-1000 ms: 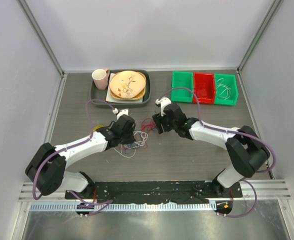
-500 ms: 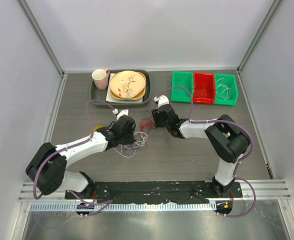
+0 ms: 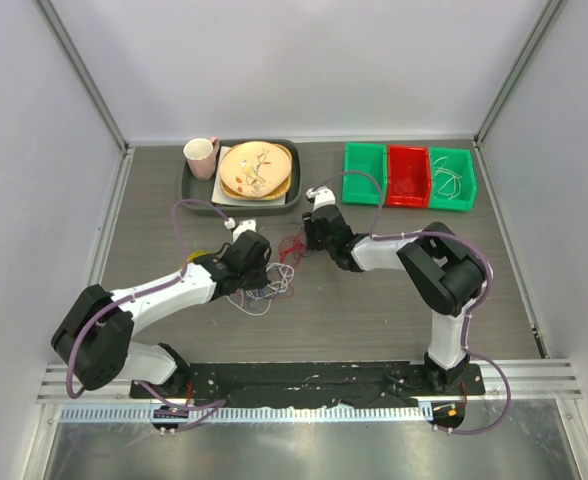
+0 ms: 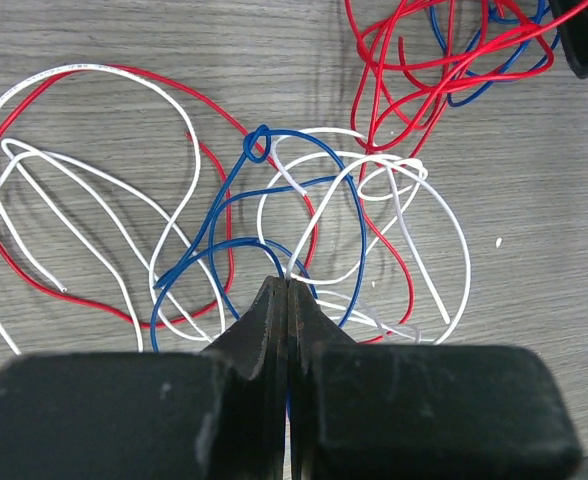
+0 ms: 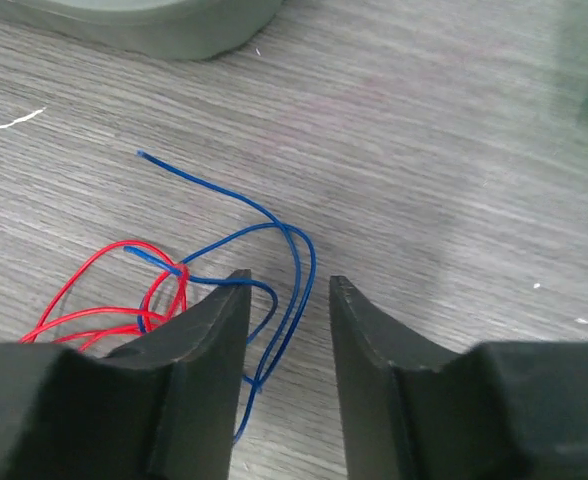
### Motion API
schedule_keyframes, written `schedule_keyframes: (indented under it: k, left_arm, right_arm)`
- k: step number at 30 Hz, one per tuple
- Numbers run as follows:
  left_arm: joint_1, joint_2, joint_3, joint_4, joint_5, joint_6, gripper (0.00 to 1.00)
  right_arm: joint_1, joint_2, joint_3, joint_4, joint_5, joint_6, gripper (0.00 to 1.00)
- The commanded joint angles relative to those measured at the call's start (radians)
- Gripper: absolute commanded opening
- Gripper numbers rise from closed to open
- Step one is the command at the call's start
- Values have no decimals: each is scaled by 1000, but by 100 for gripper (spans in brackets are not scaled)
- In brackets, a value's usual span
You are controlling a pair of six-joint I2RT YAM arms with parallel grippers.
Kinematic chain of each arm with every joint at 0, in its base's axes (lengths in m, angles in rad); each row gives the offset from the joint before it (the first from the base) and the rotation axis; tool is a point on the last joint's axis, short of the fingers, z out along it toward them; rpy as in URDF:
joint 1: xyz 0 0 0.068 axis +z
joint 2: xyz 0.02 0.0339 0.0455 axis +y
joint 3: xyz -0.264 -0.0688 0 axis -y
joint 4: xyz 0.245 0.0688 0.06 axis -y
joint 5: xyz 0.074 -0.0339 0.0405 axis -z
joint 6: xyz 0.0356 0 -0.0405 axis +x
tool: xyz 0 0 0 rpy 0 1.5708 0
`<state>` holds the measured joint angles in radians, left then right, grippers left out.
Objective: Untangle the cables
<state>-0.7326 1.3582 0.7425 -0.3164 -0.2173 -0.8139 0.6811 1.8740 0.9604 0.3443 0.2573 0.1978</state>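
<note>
The cables [image 3: 277, 278] lie in a loose heap on the table [image 3: 374, 310] between the two arms, red, white and dark blue strands looped through one another, with a small blue knot [image 4: 258, 146] showing in the left wrist view. The left gripper [image 4: 282, 292] sits low at the near edge of the heap, its jaws pressed together just where white and blue strands run under the tips; whether one is actually caught there I can't tell. The right gripper [image 5: 282, 290] is down at the far side, jaws spread astride a blue loop [image 5: 292, 250], with red strands [image 5: 94, 312] just beside it. To my eye this is the pulling-apart stage, barely begun: the next move asks the right jaws to nip that blue strand and draw it away while the left side anchors the rest. The knot and the red loops crossing the blue look likely to drag along. A tray [image 3: 187, 186] with plates [image 3: 256, 168] and a mug [image 3: 200, 157] stands close behind, and three bins [image 3: 408, 176] sit off to the right.
</note>
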Motion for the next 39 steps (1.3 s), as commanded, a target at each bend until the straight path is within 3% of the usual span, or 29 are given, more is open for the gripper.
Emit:
schedule_keyframes:
  k: [1, 4, 7, 8, 10, 14, 18, 24, 30, 32, 33, 34, 35, 36, 39]
  left_arm:
    - [-2, -31, 18, -33, -39, -11, 0]
    - [-2, -57, 27, -98, -114, -28, 0]
    - [-2, -91, 50, -211, -246, -68, 0]
    - [-2, -100, 57, -243, -285, -82, 0]
    - [-1, -123, 73, -332, -387, -132, 0]
    - [12, -149, 100, -493, -522, -246, 0]
    - [51, -165, 106, -576, -564, -307, 0]
    - [71, -192, 104, -586, -533, -309, 0]
    - [75, -249, 132, -612, -541, -277, 2]
    - [75, -261, 123, -481, -455, -140, 18]
    - [75, -266, 101, -416, -310, -86, 51]
    - [75, -275, 92, -356, -238, -35, 75]
    - [75, -278, 84, -255, -168, 31, 89]
    - [72, -281, 81, -210, -28, 70, 100]
    - [41, -291, 86, -25, 134, 195, 100]
  right_arm:
    - [0, 17, 32, 59, 6, 55, 20]
    - [-2, -51, 6, 41, 107, 68, 1]
    - [-15, -139, -21, -80, 308, 86, 1]
    - [-29, -215, -35, -150, 441, 113, 1]
    - [-60, -345, -83, -253, 511, 146, 1]
    - [-254, -612, -198, -338, 476, 196, 1]
    - [-357, -855, -267, -421, 412, 239, 1]
    - [-364, -1088, -212, -510, 347, 189, 1]
    - [-364, -1207, -175, -571, 245, 160, 1]
    - [-364, -1228, -167, -573, 39, 150, 1]
    - [-364, -1228, -155, -568, -68, 147, 1]
    - [-364, -1213, -147, -558, -167, 141, 1]
    - [-364, -1201, -138, -553, -361, 137, 1]
    - [-362, -1193, -126, -547, -427, 141, 1]
    - [-364, -1179, -155, -460, -634, 176, 1]
